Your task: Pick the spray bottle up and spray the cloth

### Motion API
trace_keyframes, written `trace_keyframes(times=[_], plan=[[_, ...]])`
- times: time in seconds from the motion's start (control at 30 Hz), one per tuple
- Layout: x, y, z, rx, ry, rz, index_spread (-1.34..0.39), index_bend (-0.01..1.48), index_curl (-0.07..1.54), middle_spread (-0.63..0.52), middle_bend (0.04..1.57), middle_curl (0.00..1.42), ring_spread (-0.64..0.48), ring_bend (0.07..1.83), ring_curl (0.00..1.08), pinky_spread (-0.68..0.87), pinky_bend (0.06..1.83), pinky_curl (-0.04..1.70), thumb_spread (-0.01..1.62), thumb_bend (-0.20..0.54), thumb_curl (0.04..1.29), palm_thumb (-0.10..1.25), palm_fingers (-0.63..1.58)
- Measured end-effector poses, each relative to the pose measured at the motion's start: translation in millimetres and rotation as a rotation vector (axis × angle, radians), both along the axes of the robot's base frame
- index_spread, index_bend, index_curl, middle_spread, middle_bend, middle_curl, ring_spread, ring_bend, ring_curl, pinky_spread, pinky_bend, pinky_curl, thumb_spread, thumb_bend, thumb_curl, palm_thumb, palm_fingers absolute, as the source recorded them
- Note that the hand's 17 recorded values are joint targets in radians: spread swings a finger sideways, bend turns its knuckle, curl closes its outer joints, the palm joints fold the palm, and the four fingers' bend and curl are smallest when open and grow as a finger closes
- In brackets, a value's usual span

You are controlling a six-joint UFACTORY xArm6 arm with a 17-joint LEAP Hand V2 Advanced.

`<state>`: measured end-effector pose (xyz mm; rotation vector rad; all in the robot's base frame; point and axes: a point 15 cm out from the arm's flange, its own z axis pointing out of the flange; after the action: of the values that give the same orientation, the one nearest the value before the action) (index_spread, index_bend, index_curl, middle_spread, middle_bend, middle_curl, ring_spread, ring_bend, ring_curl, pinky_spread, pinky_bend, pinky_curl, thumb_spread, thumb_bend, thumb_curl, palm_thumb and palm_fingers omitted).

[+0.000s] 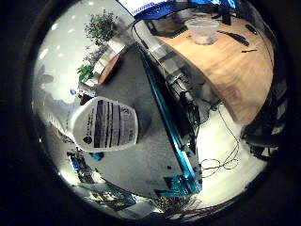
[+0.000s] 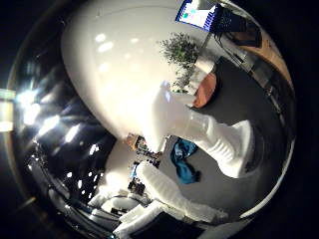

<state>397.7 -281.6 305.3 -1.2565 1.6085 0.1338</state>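
On the grey desk: spray bottle upright, ungrasped, beside blue cloth. Fingers spread. Approach step; closing round bottle required.

A white plastic spray bottle with a dark striped label is standing upright on the grey tabletop, its trigger head pointing away from the table. A crumpled teal cloth is lying on the same tabletop, near the bottle's base.
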Motion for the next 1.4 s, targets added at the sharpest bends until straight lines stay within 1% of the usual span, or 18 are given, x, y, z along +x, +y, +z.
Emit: trace_keyframes(times=[0.1,0.3,0.67,0.77,0.93,1.07,1.2,1.27,1.4], plan=[[8.7,12.1,5.0,0.029,-0.042,0.026,-0.21,0.15,0.27,0.12,0.33,0.34,0.16,0.38,0.24,0.37,0.43,0.27,1.12,-0.014,0.25,0.34,0.17],[19.8,34.5,3.1,0.042,-0.045,0.083,-0.21,0.15,0.27,0.12,0.32,0.34,0.16,0.37,0.24,0.37,0.43,0.27,1.11,-0.020,0.26,0.39,0.17],[30.5,55.2,-6.2,0.062,-0.036,0.131,-0.19,0.16,0.27,0.14,0.31,0.34,0.16,0.38,0.24,0.36,0.42,0.28,1.11,-0.019,0.27,0.43,0.19],[28.0,63.9,-16.0,0.086,-0.020,0.136,-0.18,0.15,0.27,0.13,0.33,0.35,0.14,0.41,0.24,0.36,0.42,0.28,1.10,-0.021,0.27,0.44,0.24],[25.5,72.2,-24.1,0.099,-0.018,0.150,-0.15,0.16,0.27,0.08,0.38,0.37,0.10,0.48,0.26,0.34,0.39,0.26,1.10,-0.020,0.28,0.46,0.34],[22.8,79.3,-31.6,0.118,-0.007,0.154,-0.16,0.17,0.28,0.04,0.43,0.39,0.06,0.56,0.27,0.26,0.39,0.25,1.10,-0.021,0.28,0.48,0.44],[21.9,90.2,-31.9,0.135,-0.009,0.183,-0.21,0.20,0.32,-0.05,0.53,0.43,-0.01,0.71,0.30,0.18,0.36,0.22,1.11,-0.017,0.28,0.51,0.63],[18.4,96.7,-35.1,0.156,-0.008,0.191,-0.22,0.20,0.33,-0.08,0.57,0.45,-0.05,0.75,0.32,0.14,0.37,0.20,1.12,-0.012,0.29,0.53,0.71],[21.2,99.5,-32.3,0.174,-0.042,0.181,-0.28,0.24,0.39,-0.13,0.65,0.50,-0.11,0.83,0.35,0.02,0.45,0.18,1.13,-0.011,0.31,0.60,0.87]])
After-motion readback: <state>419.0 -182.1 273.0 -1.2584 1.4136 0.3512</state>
